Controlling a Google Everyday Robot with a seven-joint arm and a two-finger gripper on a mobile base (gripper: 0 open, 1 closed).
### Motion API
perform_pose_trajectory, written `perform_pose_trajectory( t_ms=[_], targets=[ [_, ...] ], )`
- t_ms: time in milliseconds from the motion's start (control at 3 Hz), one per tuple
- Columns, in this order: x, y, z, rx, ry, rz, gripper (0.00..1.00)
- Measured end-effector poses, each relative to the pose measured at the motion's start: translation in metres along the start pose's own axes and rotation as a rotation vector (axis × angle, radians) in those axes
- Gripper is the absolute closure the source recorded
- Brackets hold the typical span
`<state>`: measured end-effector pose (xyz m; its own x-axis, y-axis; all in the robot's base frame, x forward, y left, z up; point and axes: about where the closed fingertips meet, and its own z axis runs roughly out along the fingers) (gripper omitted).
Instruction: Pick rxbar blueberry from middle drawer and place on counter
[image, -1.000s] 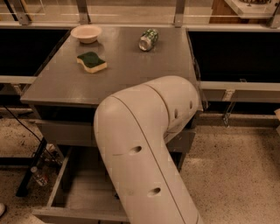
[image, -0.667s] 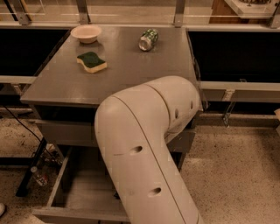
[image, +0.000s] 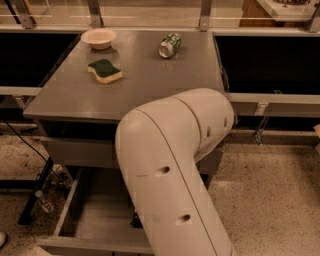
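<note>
The arm has shifted slightly to the right: the middle drawer (image: 92, 225) lies open and the arm (image: 170, 165) still reaches into it, hiding the gripper, whose state I cannot tell. A dark scrap (image: 136, 220) at the arm's left edge, probably beside the gripper, may be the rxbar blueberry. The counter (image: 150, 85) above does not hold it, so the task seems unfinished.

The hand is out of sight, hidden behind the big pale arm (image: 170, 170), which bends down toward the open middle drawer (image: 95, 225). The same arm covers the drawer's right half and, above it, the desk's (image: 150, 80) front right corner. A dark scrap (image: 136, 220) peeks out at the arm's left edge; too little shows to tell what it is. The bottom edge cuts off the arm and the drawer's front.
</note>
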<state>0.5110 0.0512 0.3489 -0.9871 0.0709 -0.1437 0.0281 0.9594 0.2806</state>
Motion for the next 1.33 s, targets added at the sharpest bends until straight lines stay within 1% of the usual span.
perform_pose_trajectory(
  t_ms=[333, 667, 1000, 1333],
  targets=[
    [-0.001, -0.011, -0.023, -0.018, -0.027, 0.013, 1.00],
    [-0.002, -0.016, -0.060, -0.028, -0.088, 0.011, 1.00],
    [-0.002, -0.019, -0.091, -0.032, -0.136, -0.001, 1.00],
    [-0.002, -0.019, -0.091, -0.032, -0.136, -0.001, 1.00]
  ],
)
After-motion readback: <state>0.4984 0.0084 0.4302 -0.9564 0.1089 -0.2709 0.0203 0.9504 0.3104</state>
